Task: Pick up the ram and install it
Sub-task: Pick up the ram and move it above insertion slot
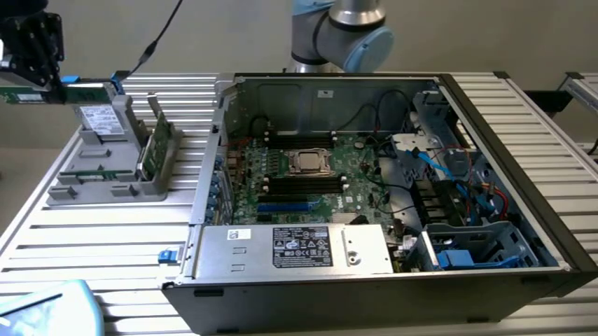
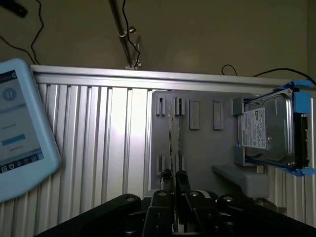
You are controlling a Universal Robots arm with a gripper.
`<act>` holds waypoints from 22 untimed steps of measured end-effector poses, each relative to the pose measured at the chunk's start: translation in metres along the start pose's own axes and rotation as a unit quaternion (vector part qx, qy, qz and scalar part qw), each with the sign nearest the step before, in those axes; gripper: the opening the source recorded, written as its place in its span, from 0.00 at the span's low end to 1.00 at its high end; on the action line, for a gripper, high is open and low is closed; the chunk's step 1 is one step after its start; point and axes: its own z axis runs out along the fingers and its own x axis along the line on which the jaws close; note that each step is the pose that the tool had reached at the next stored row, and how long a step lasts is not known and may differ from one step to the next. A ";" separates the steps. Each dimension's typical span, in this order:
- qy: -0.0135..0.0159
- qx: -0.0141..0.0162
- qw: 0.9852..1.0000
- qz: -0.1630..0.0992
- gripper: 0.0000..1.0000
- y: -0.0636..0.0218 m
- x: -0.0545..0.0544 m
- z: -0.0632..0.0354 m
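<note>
The ram (image 1: 19, 96), a narrow green stick with a pale label, hangs level in the air. The end effector (image 2: 174, 177) pinches it above the worktop (image 1: 112, 231), at the exterior view's far left.

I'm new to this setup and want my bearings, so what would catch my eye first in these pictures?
The open computer case dominates the exterior view's middle and right, its motherboard bared. At that view's upper left, the black claw is shut on the ram, held above the grey parts holder, where a silver hard drive stands.
</note>
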 end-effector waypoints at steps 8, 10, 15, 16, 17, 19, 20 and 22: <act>0.000 0.000 1.000 0.000 0.15 -0.0292 0.000 -0.0227; 0.000 0.000 1.000 0.000 0.15 -0.0364 0.000 -0.0264; 0.000 0.000 1.000 0.000 0.15 -0.0546 0.000 -0.0359; 0.000 0.000 1.000 0.000 0.15 -0.0584 0.000 -0.0380; 0.000 0.000 1.000 0.000 0.15 -0.0619 0.000 -0.0397; 0.000 0.000 1.000 0.000 0.15 -0.0688 0.000 -0.0433; 0.000 0.000 1.000 0.000 0.15 -0.0725 0.000 -0.0453; 0.000 0.000 1.000 0.000 0.15 -0.0796 0.000 -0.0487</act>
